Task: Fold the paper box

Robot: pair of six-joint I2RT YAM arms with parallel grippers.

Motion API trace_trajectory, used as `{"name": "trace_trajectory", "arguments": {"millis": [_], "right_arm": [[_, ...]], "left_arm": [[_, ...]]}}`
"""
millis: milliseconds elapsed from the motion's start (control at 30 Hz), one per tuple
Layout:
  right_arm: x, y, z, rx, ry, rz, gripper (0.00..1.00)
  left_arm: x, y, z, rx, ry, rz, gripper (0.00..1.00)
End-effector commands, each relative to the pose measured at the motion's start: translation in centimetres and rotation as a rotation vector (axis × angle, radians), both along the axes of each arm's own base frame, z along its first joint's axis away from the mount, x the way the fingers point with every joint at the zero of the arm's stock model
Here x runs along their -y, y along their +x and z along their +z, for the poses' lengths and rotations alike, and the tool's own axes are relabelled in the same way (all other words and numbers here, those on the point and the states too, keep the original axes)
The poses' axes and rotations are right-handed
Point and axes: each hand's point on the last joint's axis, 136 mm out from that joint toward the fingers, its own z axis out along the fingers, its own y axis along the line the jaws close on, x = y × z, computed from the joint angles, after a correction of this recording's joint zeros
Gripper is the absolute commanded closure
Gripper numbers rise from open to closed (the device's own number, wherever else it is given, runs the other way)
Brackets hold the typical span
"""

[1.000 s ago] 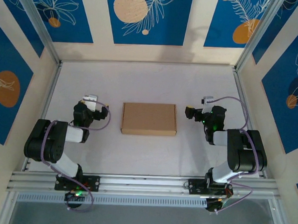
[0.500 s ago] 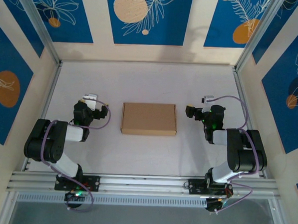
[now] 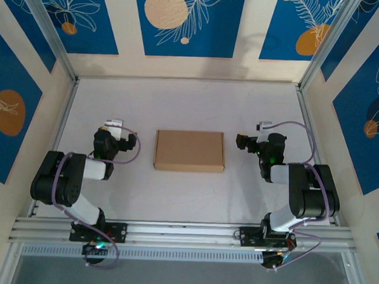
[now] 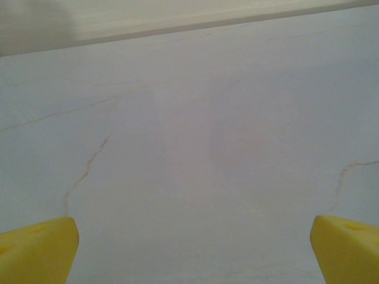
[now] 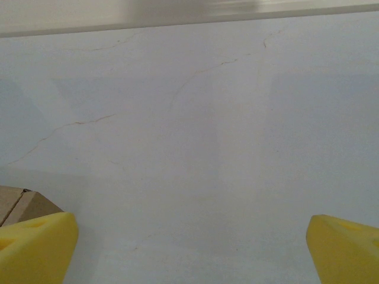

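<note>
Two arms are bolted at the near edge of the tabletop, and both are seen drawn back with their elbows low. Just beyond them, the left gripper is held spread wide, its yellow fingertips parted over bare tabletop with nothing between them. The right gripper is likewise spread and empty.

The paper box lies flat between the two grippers, near the middle of the tabletop and apart from both. From above its top panel is seen down and level. One corner of it is caught at the lower left of the right wrist view, just beside that gripper's left fingertip. Whether the front flap is tucked in cannot be told.

Several faults are judged possible from here. The box is held by nothing, so a push from one side alone would likely slide or spin it on the smooth surface. If the right gripper is swung left at this height, the near corner may be struck and the cardboard dented or the top pried up. A spread fingertip caught under an edge could lift the whole box instead of a flap. A top pressed by one gripper without bracing from the other may spring open. Farther off, the tabletop runs to the back wall, and a box shoved that way might be put out of easy reach.
</note>
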Motion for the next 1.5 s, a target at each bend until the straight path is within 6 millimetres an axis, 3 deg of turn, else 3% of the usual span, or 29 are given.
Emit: {"name": "trace_trajectory", "arguments": {"millis": [0, 233, 1467], "right_arm": [[0.2, 0.3, 0.4, 0.012, -0.007, -0.010, 0.01], [0.1, 0.3, 0.4, 0.012, -0.007, -0.010, 0.01], [0.1, 0.3, 0.3, 0.011, -0.008, -0.011, 0.01]], "left_arm": [[-2.0, -0.3, 0.7, 0.045, -0.010, 0.113, 0.00], [0.1, 0.0, 0.5, 0.012, -0.004, -0.011, 0.00], [0.1, 0.1, 0.5, 0.011, -0.002, -0.011, 0.00]]}}
